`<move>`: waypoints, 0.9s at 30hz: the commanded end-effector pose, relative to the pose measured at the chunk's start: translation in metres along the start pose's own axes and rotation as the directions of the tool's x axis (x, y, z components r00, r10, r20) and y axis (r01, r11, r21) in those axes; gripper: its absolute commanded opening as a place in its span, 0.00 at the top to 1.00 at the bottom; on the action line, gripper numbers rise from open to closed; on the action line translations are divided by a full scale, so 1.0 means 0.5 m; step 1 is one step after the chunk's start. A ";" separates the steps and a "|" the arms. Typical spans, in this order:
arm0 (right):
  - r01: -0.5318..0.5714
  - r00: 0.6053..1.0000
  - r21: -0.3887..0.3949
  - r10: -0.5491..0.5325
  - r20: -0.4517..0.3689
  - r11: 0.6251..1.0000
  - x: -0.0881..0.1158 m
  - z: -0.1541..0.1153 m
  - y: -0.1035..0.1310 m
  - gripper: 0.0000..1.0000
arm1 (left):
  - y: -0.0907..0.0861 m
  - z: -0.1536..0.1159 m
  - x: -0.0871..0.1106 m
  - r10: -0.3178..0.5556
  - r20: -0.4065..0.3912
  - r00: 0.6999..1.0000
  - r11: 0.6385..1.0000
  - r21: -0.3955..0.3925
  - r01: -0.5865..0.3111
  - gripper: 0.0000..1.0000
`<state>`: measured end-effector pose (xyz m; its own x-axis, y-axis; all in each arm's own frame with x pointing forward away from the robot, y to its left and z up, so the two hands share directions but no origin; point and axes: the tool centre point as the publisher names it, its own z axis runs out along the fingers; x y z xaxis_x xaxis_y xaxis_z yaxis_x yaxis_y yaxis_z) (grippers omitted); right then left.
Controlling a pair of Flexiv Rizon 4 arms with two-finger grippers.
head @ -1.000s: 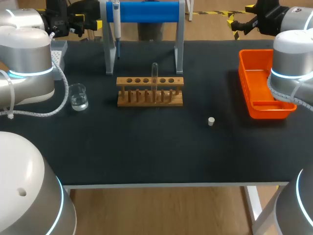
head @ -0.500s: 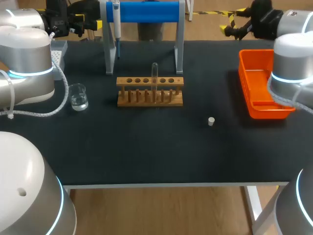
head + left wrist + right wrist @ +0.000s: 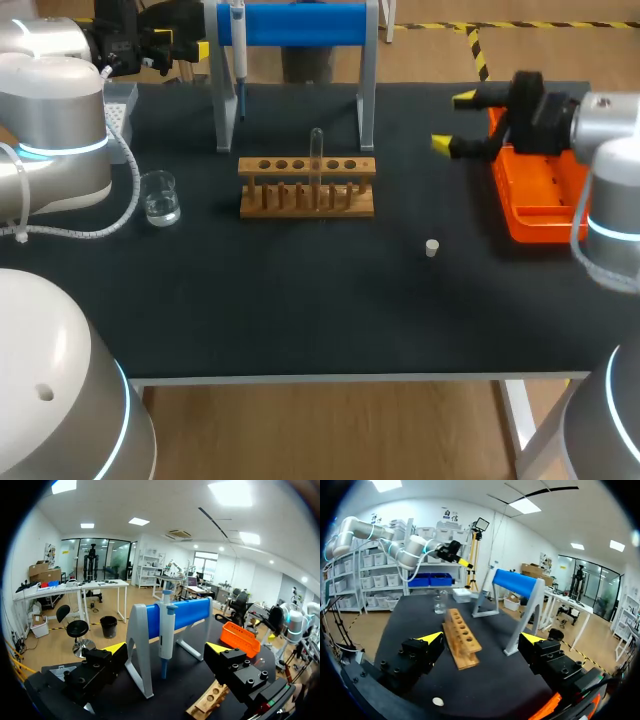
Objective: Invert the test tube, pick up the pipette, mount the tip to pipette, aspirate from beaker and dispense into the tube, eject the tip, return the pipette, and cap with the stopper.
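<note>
A clear test tube (image 3: 316,150) stands in the wooden rack (image 3: 307,186) at mid-table. The pipette (image 3: 238,45) hangs on the blue-barred stand (image 3: 300,25) behind it. A glass beaker (image 3: 160,197) sits left of the rack, and the small white stopper (image 3: 431,248) lies to its front right. My left gripper (image 3: 175,40) hovers open at the back left; in its wrist view the gripper (image 3: 165,650) faces the pipette (image 3: 166,630). My right gripper (image 3: 455,122) is open above the table beside the orange tray; its wrist view has the gripper (image 3: 482,638) facing the rack (image 3: 462,637), with the stopper (image 3: 438,701) below.
An orange tray (image 3: 535,185) stands at the right edge under my right wrist. A grey tip box (image 3: 120,105) sits at the back left near the beaker. Bare black tabletop (image 3: 300,300) stretches from the rack to the front edge.
My right arm has swung from the back right corner forward and left, and its open gripper now hangs beside the orange tray. The left arm and the objects have not moved.
</note>
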<state>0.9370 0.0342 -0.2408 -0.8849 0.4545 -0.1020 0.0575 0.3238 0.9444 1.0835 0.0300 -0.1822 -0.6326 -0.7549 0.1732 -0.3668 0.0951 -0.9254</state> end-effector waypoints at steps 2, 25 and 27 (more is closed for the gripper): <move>0.015 1.000 -0.034 -0.014 0.017 0.999 0.071 -0.002 -0.015 0.00 | 0.000 0.000 0.000 0.000 0.000 1.000 1.000 0.000 0.000 0.00; 0.037 0.999 -0.033 -0.037 0.023 0.999 0.092 -0.003 -0.021 0.00 | 0.039 -0.022 0.071 0.066 0.017 0.998 0.998 -0.002 -0.066 0.00; 0.037 0.999 -0.033 -0.037 0.023 0.999 0.092 -0.003 -0.021 0.00 | 0.062 -0.035 0.113 0.089 0.030 0.996 0.996 -0.024 -0.089 0.00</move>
<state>0.8957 0.0510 -0.2546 -0.8763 0.4601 -0.1427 0.0104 0.3142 0.9493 1.0621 0.0125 -0.1914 -0.6713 -0.7337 0.1052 -0.3334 0.1720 -0.9270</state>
